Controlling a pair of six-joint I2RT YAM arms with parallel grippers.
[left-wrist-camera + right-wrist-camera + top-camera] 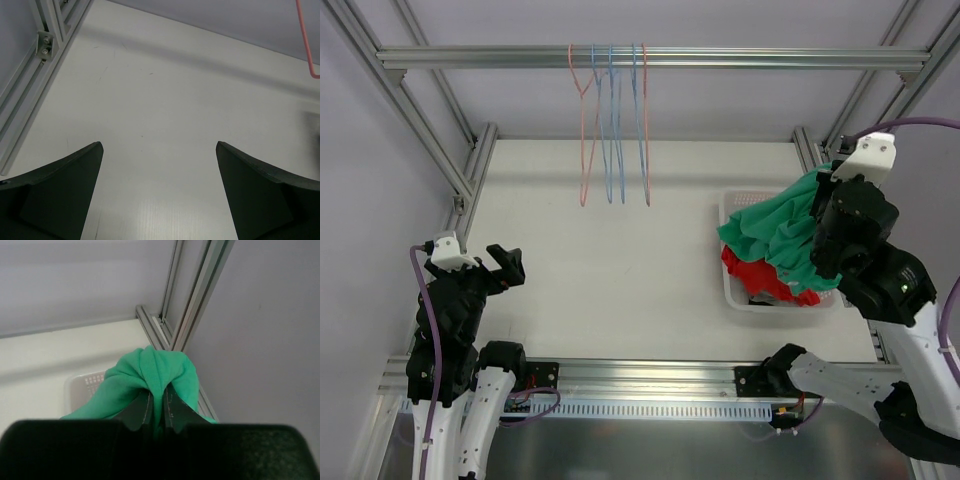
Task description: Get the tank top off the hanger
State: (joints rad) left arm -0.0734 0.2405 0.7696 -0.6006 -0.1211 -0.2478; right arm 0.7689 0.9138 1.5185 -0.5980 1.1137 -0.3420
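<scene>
Top external view tells me most of the job looks done; the wire hangers (612, 130) hang bare on the overhead rail (740, 57), pink and blue, with no cloth on any of them that I can see; the green tank top (775, 235) is well apart from them, over at the right side of the counter (620, 260).

The garment is bunched and draped over the white basket (732, 292), which already holds a red garment (760, 275); the green folds lie across the basket's far rim and on top of the red one, while the upper part is lifted up toward my right arm.

On the right wrist view the right end effector (158, 410) is pinched narrow on a gathered fold of the tank top (150, 367); the fingers are nearly together with green cloth squeezed between them and spilling out above and to both sides; so the garment is in the grip, not merely beside it.

The left end effector (159, 145) is spread wide and holds nothing; it sits over bare counter at the left, far from the basket.

What remains, as I judge it, is only to let go so the top settles into the basket; the removal itself appears complete.
</scene>
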